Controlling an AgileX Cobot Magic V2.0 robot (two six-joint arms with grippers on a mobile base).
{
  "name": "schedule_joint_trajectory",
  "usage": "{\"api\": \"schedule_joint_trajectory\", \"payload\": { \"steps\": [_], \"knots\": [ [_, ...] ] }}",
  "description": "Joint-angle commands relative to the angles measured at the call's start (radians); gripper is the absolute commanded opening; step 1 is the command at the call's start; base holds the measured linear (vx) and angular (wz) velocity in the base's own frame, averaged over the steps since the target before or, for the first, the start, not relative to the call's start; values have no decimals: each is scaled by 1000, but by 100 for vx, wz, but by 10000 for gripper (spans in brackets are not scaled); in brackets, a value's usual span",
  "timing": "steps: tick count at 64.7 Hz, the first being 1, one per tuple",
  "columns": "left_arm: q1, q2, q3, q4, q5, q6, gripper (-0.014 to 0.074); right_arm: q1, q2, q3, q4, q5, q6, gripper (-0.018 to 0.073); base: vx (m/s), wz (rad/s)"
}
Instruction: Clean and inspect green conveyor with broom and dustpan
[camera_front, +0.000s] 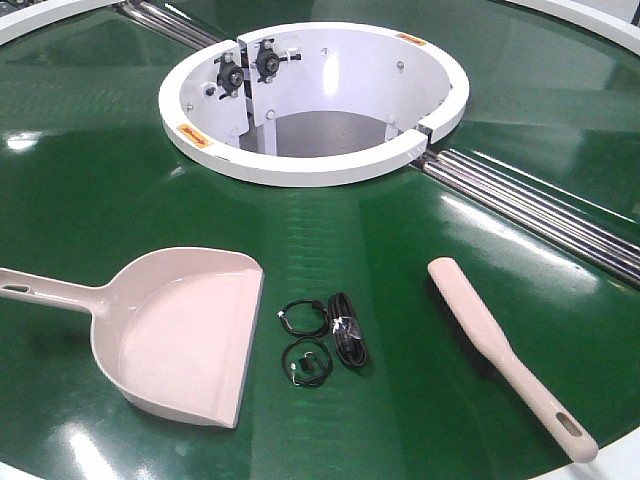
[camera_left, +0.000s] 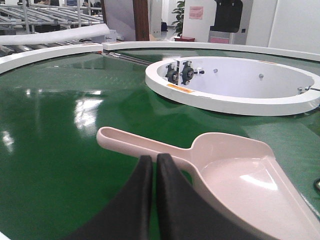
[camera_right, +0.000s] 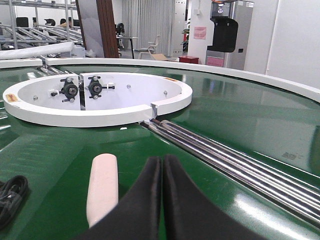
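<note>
The green conveyor (camera_front: 90, 190) fills the front view, with a white circular rim (camera_front: 300, 165) round its central opening. The beige-pink dustpan (camera_front: 185, 335) lies at the front left, handle pointing left. The broom (camera_front: 500, 350) lies at the front right, handle toward the near edge. Neither gripper shows in the front view. In the left wrist view my left gripper (camera_left: 154, 159) is shut and empty, just short of the dustpan's handle (camera_left: 130, 145). In the right wrist view my right gripper (camera_right: 162, 160) is shut and empty, to the right of the broom's tip (camera_right: 102, 187).
Black cable coils (camera_front: 303, 320) and a black bundled cable (camera_front: 346, 328) lie between dustpan and broom. Silver roller seams (camera_front: 540, 215) run from the rim to the right. The conveyor's white outer edge (camera_front: 620, 460) shows at the front right.
</note>
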Motion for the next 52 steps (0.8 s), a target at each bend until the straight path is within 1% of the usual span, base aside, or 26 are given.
{"api": "schedule_joint_trajectory", "payload": {
  "steps": [1, 24, 30, 34, 36, 38, 44, 52],
  "knots": [
    [-5, -14, 9, -2, -68, -11, -6, -2, -11, 3, -7, -74, -5, -8, 0, 0],
    [-5, -14, 9, -2, -101, -11, -6, -2, -11, 3, -7, -74, -5, -8, 0, 0],
    [-5, -14, 8, -2, -186, -11, -6, -2, -11, 3, -7, -74, -5, -8, 0, 0],
    [-5, -14, -7, -2, -302, -11, -6, -2, -11, 3, -7, -74, -5, -8, 0, 0],
    [-5, -14, -21, -2, -344, -11, -6, -2, -11, 3, -7, -74, -5, -8, 0, 0],
    [-5, -13, -38, -2, -363, -11, -6, -2, -11, 3, -7, -74, -5, -8, 0, 0],
    [-5, 3, -130, -2, -333, -11, -6, -2, -11, 3, -7, -74, -5, -8, 0, 0],
    [-5, 119, -288, -2, -188, -11, -6, -2, -11, 3, -7, -74, -5, -8, 0, 0]
  ]
}}
